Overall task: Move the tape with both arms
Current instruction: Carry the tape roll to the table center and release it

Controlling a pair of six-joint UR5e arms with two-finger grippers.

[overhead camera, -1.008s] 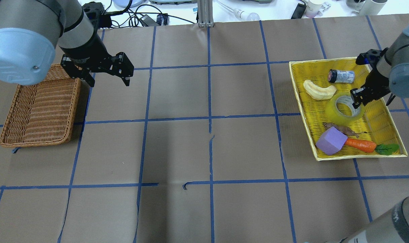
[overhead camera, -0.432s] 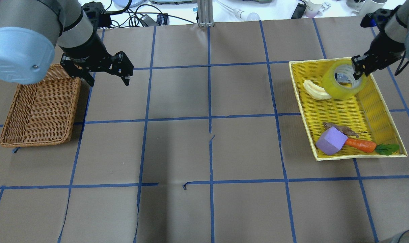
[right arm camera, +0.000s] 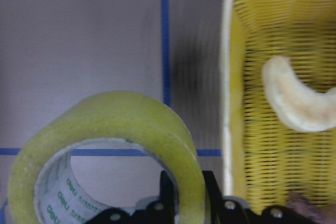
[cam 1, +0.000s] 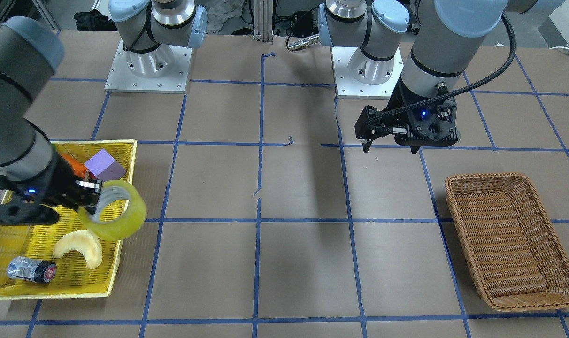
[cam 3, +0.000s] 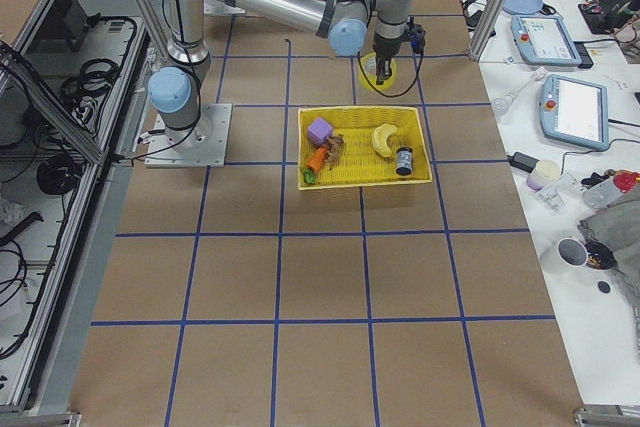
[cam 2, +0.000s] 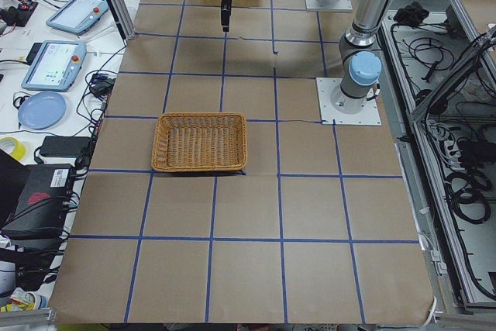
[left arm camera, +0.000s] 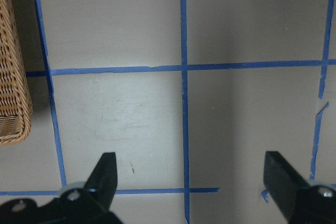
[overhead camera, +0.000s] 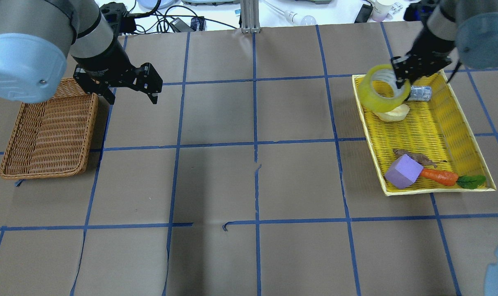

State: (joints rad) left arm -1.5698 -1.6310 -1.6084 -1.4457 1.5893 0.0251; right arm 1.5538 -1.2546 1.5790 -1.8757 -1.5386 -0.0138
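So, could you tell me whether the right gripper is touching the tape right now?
Touching. The right wrist view shows the right gripper with its two fingers pinching the wall of the tape, one inside the core and one outside, with no gap.

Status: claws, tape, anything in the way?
Right claw shut on tape, held above yellow tray edge. Left claw open, empty, by wicker basket. Pastry toy beneath tape.

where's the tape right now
Overhead view, far right: the tape is held up by the right gripper at the edge of the yellow tray, near the pastry.
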